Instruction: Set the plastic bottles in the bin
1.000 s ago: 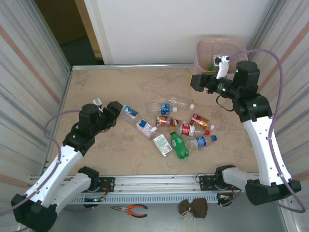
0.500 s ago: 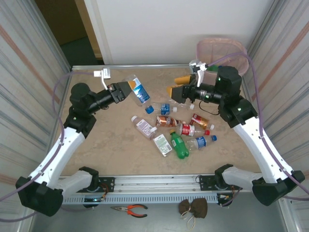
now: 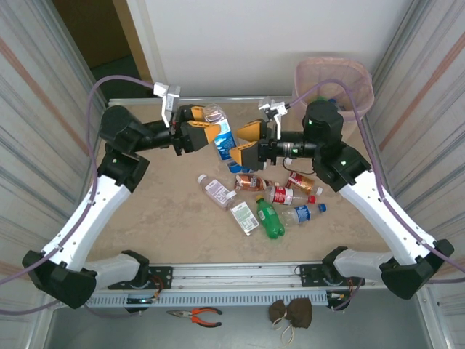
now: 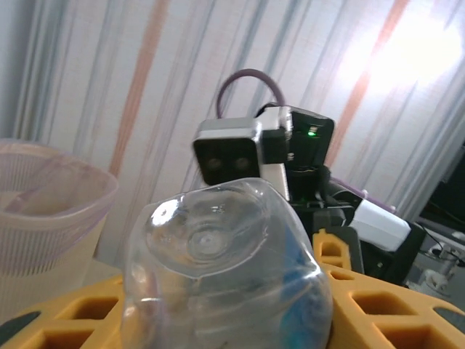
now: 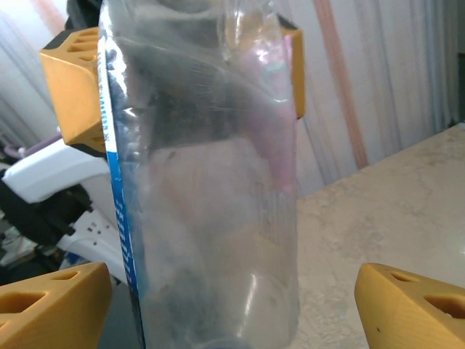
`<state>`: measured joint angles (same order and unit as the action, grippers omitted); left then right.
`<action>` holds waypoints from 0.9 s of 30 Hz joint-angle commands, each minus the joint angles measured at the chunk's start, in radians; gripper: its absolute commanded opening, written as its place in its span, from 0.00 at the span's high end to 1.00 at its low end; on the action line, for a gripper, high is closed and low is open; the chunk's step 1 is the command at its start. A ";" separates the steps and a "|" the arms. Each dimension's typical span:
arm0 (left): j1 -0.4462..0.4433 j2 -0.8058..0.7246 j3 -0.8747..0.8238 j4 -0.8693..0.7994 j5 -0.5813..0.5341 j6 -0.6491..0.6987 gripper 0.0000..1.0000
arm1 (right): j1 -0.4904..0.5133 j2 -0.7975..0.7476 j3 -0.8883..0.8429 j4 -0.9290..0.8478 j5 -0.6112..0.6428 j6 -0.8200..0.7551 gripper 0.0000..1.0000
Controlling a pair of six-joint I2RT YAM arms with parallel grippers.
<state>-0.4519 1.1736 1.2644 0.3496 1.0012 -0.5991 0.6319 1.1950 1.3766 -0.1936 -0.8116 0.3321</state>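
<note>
Above the rear middle of the bench (image 3: 145, 211), a clear blue-labelled bottle (image 3: 222, 137) was held off the surface, clamped between the fingers of the left gripper (image 3: 203, 125). The right gripper (image 3: 245, 142) was recorded facing it, jaws spread wide. In the right wrist view the bottle stood between the spread fingers with a gap at each side, untouched. The bin (image 3: 357, 81) was noted at the far right corner, well apart from the held bottle. Other bottles (image 3: 270, 202) were seen lying clustered near the bench's middle.
</note>
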 commanded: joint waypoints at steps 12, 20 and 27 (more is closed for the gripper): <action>-0.062 0.047 0.083 0.021 0.087 0.074 0.48 | 0.040 0.029 0.094 0.029 -0.093 -0.004 0.36; -0.069 0.056 0.093 0.017 0.077 0.080 0.47 | 0.045 0.026 0.099 0.020 -0.103 -0.012 0.49; -0.068 0.019 0.086 -0.079 -0.015 0.150 0.25 | 0.037 0.009 0.101 -0.020 -0.053 -0.047 0.51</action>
<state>-0.5133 1.2221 1.3281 0.3149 1.0351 -0.5095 0.6636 1.2243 1.4422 -0.1951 -0.8783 0.3214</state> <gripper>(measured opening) 0.734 0.498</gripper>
